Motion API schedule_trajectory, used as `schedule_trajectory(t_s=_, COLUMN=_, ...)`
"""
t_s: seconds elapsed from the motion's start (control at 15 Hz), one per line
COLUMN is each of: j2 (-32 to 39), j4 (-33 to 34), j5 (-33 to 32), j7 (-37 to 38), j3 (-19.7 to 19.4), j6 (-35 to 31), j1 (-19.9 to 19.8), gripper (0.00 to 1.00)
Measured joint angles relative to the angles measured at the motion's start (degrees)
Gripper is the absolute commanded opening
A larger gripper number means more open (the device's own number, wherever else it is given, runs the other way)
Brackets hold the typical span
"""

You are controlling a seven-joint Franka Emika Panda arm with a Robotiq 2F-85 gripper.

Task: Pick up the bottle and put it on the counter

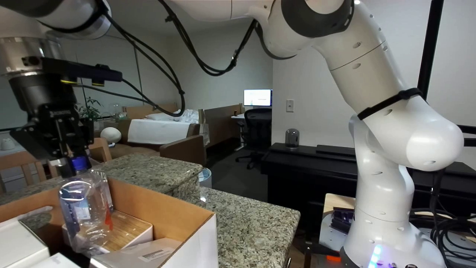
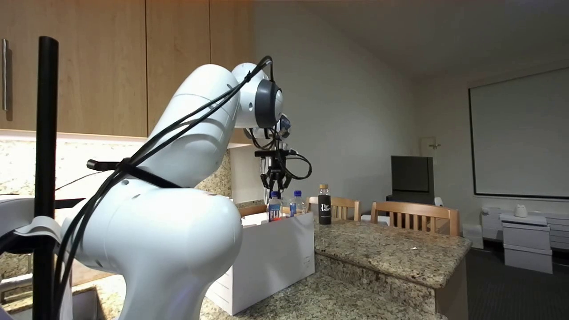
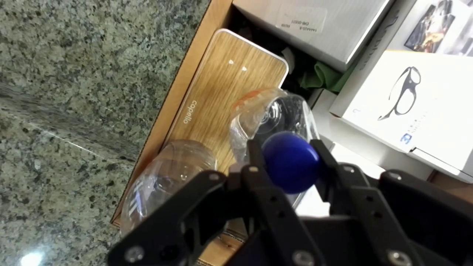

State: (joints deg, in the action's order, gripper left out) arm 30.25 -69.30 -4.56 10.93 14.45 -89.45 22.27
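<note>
Plainly, in the wrist view the worktop (image 3: 85,55) lies left of the tool (image 3: 288,159), past the rim of the box (image 3: 179,96) — so a lift, we judge, comes first. Nearer, also left, sits a second bottle (image 3: 168,173). Our bottle (image 3: 271,116) is straight below the tool, partly in the box, long axis roughly in line with the fingers (image 3: 255,155), which pinch its blue cap (image 3: 291,164). An exterior view shows the second bottle's cap (image 2: 297,193) right of the tool; the wrist view hides it.
</note>
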Motion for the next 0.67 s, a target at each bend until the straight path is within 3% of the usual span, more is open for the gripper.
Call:
schedule_trajectory(t_s=0.33, j2=-1.19, j4=1.24, j5=-0.53, j7=0.01, j3=-1.05, j6=0.71, j1=-0.32, gripper=0.15)
schedule_trajectory(t_s=0.67, j2=-10.33, j4=1.29, j5=-0.64, j7=1.47, j3=-4.10, j6=1.58, j1=-1.66, gripper=0.15)
